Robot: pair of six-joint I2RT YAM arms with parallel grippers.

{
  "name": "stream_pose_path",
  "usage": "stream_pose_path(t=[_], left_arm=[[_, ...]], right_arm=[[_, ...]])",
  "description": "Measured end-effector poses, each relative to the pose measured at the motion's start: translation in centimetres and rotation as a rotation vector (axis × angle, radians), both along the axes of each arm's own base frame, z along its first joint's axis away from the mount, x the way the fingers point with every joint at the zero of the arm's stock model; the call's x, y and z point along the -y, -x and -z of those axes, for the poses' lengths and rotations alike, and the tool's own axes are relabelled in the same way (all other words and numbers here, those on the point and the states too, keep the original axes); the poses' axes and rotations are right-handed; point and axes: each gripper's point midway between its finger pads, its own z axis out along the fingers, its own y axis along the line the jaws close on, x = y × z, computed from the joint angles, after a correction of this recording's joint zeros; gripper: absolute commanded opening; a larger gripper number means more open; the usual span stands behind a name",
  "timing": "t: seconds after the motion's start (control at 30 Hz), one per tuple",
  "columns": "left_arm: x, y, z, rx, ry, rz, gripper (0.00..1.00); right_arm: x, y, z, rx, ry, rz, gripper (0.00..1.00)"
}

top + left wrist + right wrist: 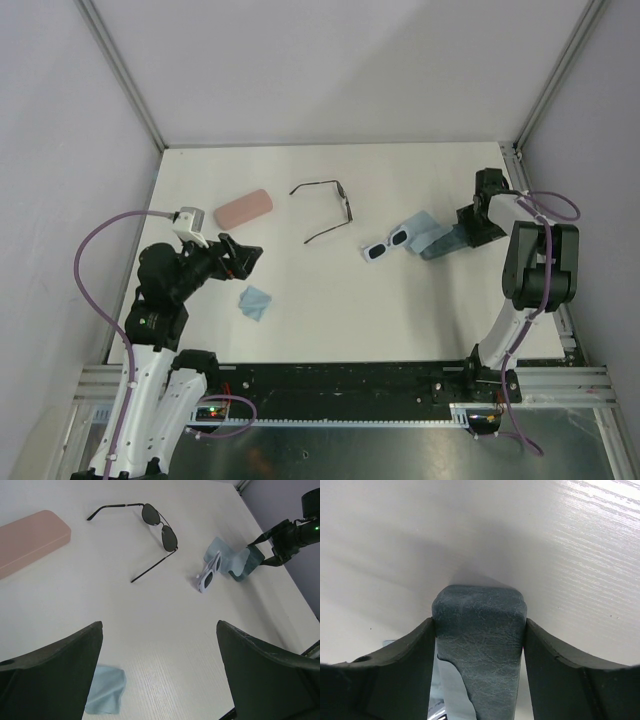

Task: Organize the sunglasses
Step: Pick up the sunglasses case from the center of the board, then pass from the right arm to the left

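The black wire-framed sunglasses (330, 205) lie open at the table's middle back, also in the left wrist view (160, 527). The white-framed sunglasses (385, 247) lie right of them, touching a light-blue cloth (422, 228); they also show in the left wrist view (209, 573). My right gripper (468, 226) is shut on one end of the blue-grey case (443, 242), which fills the gap between the fingers (479, 622). My left gripper (246, 254) is open and empty, above the table at the left (159, 625).
A pink case (245, 208) lies at the back left. A second light-blue cloth (255, 300) lies just in front of my left gripper. Metal frame posts and grey walls bound the table.
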Motion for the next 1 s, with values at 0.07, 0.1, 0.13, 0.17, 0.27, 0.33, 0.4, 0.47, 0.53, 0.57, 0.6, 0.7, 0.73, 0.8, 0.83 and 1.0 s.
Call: stream_pose_path(t=[0.07, 0.1, 0.13, 0.17, 0.27, 0.33, 0.4, 0.47, 0.53, 0.57, 0.6, 0.7, 0.73, 0.8, 0.83, 1.0], left_arm=[[0.0, 0.0, 0.0, 0.0, 0.0, 0.0, 1.0], [0.0, 0.0, 0.0, 0.0, 0.0, 0.0, 1.0], [0.0, 0.0, 0.0, 0.0, 0.0, 0.0, 1.0], [0.0, 0.0, 0.0, 0.0, 0.0, 0.0, 1.0], [0.0, 0.0, 0.0, 0.0, 0.0, 0.0, 1.0], [0.0, 0.0, 0.0, -0.001, 0.0, 0.0, 1.0], [0.0, 0.0, 0.0, -0.001, 0.0, 0.0, 1.0], [0.0, -0.1, 0.1, -0.006, 0.0, 0.0, 1.0], [0.0, -0.1, 0.3, -0.013, -0.001, 0.001, 1.0], [0.0, -0.2, 0.4, -0.017, -0.001, 0.001, 1.0], [0.1, -0.2, 0.4, -0.02, -0.001, 0.002, 1.0], [0.3, -0.3, 0.7, -0.031, 0.002, 0.016, 1.0], [0.5, -0.3, 0.7, -0.033, 0.006, 0.029, 1.0], [1.0, -0.3, 0.8, -0.033, 0.013, 0.061, 1.0], [1.6, -0.3, 0.9, -0.038, 0.017, 0.087, 1.0], [5.2, 0.4, 2.1, -0.084, 0.004, 0.217, 1.0]], right_arm=[[0.0, 0.0, 0.0, 0.0, 0.001, -0.009, 0.51], [0.0, 0.0, 0.0, -0.001, 0.003, -0.014, 0.51], [0.0, 0.0, -0.1, -0.001, 0.006, -0.018, 0.5], [0.0, 0.0, -0.2, -0.001, 0.009, -0.024, 0.5], [0.3, 0.4, -1.5, 0.007, 0.038, -0.045, 0.5], [0.7, 0.6, -3.5, 0.038, 0.072, -0.061, 0.5], [1.0, 0.7, -5.9, 0.081, 0.107, -0.075, 0.51], [1.3, 1.2, -8.7, 0.13, 0.157, -0.093, 0.51], [1.6, 1.7, -10.8, 0.163, 0.202, -0.108, 0.51], [1.6, 2.1, -11.9, 0.172, 0.23, -0.122, 0.51], [1.7, 2.4, -12.4, 0.175, 0.246, -0.131, 0.5], [1.6, 3.4, -12.9, 0.149, 0.282, -0.177, 0.5], [1.4, 3.7, -12.8, 0.132, 0.289, -0.201, 0.49], [1.0, 4.1, -12.6, 0.108, 0.302, -0.239, 0.5], [0.4, 4.3, -12.7, 0.098, 0.316, -0.266, 0.51], [-6.0, 5.0, -13.9, 0.14, 0.322, -0.453, 0.53]])
